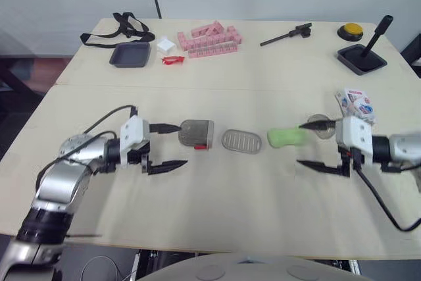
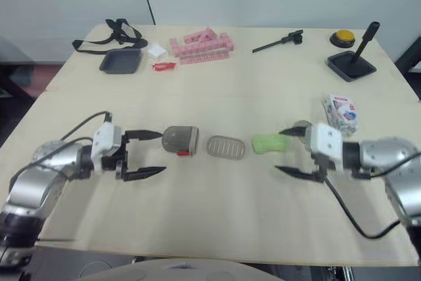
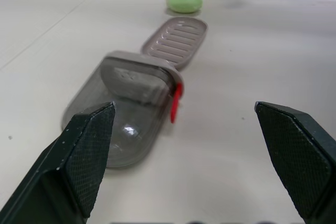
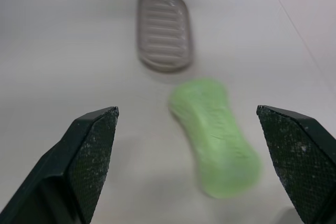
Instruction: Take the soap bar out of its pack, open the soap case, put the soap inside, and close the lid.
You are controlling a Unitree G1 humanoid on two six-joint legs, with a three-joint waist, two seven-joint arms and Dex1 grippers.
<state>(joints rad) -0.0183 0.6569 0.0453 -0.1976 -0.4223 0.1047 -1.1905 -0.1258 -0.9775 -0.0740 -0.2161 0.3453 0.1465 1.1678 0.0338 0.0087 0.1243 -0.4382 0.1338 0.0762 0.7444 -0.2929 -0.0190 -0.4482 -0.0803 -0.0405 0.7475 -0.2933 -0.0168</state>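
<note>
Both jaws wide open, empty | soap (image 1: 287,137) bare on table (image 1: 197,215), just ahead of right gripper (image 1: 299,143) | tray (image 1: 241,141) between soap and lid (image 1: 196,133) | lid just ahead of left gripper (image 1: 181,145) | pack (image 1: 355,104) behind right gripper

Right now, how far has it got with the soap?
Done: soap lies bare, apart from its pack; the lid lies off, beside the tray. In hand: nothing, left gripper open by the lid, right gripper open by the soap. Left: soap into tray, lid on.
</note>
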